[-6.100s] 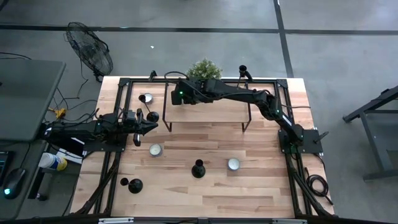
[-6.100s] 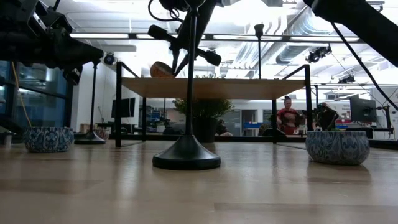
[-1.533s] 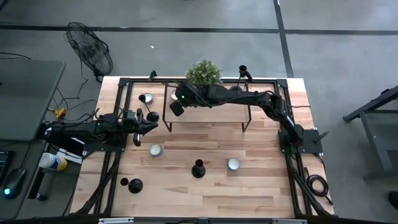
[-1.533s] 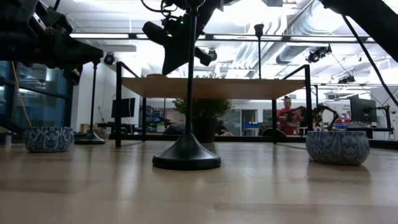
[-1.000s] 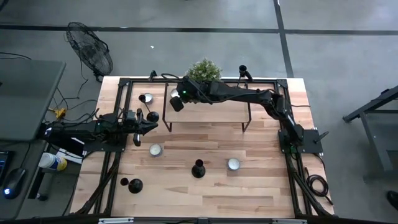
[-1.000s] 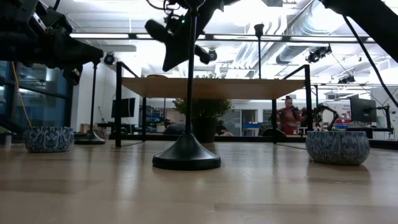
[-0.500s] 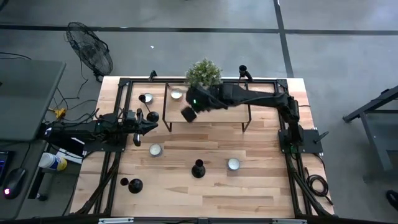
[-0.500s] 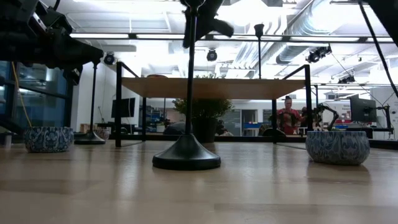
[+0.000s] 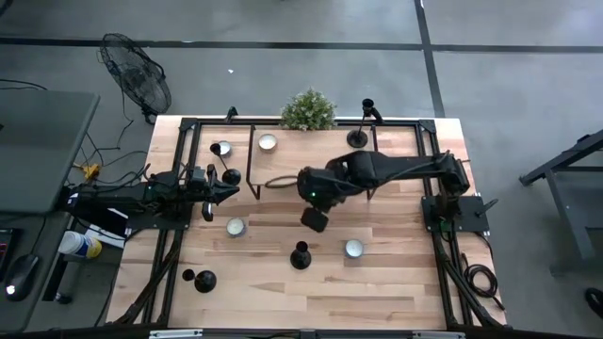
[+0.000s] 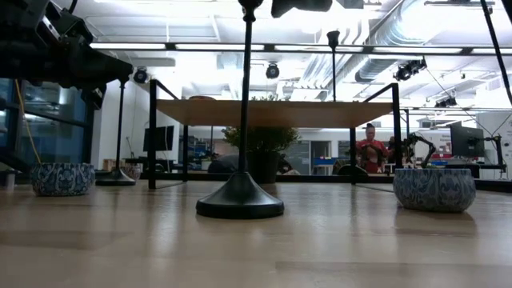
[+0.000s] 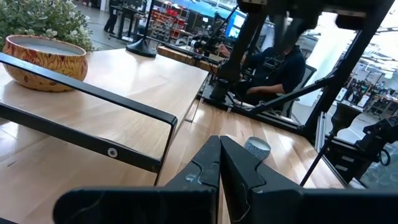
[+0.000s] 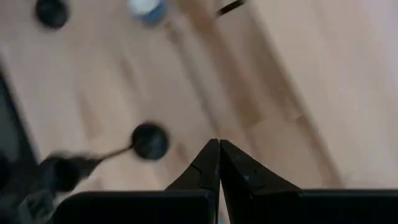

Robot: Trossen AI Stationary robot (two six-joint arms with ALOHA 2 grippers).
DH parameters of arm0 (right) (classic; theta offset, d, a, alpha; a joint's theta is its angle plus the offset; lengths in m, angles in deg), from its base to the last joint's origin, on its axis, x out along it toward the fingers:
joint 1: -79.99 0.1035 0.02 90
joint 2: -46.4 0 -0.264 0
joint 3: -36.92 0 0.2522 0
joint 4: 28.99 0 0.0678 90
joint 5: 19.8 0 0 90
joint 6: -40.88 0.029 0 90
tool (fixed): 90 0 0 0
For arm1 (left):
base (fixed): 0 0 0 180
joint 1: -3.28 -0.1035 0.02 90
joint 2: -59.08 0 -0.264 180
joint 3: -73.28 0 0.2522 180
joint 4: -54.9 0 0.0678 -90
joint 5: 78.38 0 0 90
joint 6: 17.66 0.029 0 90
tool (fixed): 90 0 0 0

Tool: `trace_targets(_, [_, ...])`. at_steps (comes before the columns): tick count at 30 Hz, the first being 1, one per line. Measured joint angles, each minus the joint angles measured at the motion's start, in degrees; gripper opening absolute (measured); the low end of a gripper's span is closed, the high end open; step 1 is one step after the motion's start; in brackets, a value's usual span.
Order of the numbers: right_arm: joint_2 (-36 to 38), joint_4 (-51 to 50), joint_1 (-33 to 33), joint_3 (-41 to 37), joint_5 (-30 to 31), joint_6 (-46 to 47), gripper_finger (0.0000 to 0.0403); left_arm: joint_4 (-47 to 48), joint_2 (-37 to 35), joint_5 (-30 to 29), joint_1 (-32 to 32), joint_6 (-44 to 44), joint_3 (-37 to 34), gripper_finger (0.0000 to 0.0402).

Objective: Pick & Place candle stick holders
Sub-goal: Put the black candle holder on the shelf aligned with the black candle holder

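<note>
1. The right gripper (image 9: 314, 219) hangs over the table (image 9: 396, 282) near its middle, fingers pressed together and empty.
2. A candle holder (image 9: 300, 255) stands just beside it at 6 o'clock.
3. Another holder (image 9: 358, 137) sits on the shelf (image 9: 320, 174) toward 1 o'clock; a third (image 9: 204, 281) stands at 7 o'clock.
4. The left gripper (image 9: 229, 188) waits at 9 o'clock, fingers together, seemingly empty.

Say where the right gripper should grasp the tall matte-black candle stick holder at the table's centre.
Grip the tall matte-black candle stick holder on its thin upright stem, above the flared base, coming down from above, where the right gripper hovers shut. The stem offers a narrow hold; the base is probably too wide.
</note>
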Motion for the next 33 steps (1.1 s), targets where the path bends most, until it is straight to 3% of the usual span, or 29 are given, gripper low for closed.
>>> trace_targets(7, [1.5,-6.8,5.4,-0.1,6.0,-4.2,0.0007,0.0,0.0,0.0,0.0,0.0,0.0,0.0001])
trace_targets(12, [8.2,-2.4,10.0,-10.5,6.2,-2.8,0.0066,0.0,0.0,0.0,0.0,0.0,0.0,0.0001])
trace_targets(18, [20.7,17.7,16.0,-35.0,6.2,3.2,0.014,0.0,0.0,0.0,0.0,0.0,0.0,0.0001])
trace_targets(24, [27.3,42.5,21.7,-55.9,6.5,-2.6,0.015,0.0,0.0,0.0,0.0,0.0,0.0,0.0001])
trace_targets(29, [27.0,64.7,24.4,-67.5,9.2,-14.3,0.0148,0.0,0.0,0.0,0.0,0.0,0.0,0.0001])
trace_targets(33, [24.1,75.4,24.5,-71.0,16.4,-18.1,0.0152,0.0,0.0,0.0,0.0,0.0,0.0,0.0001])
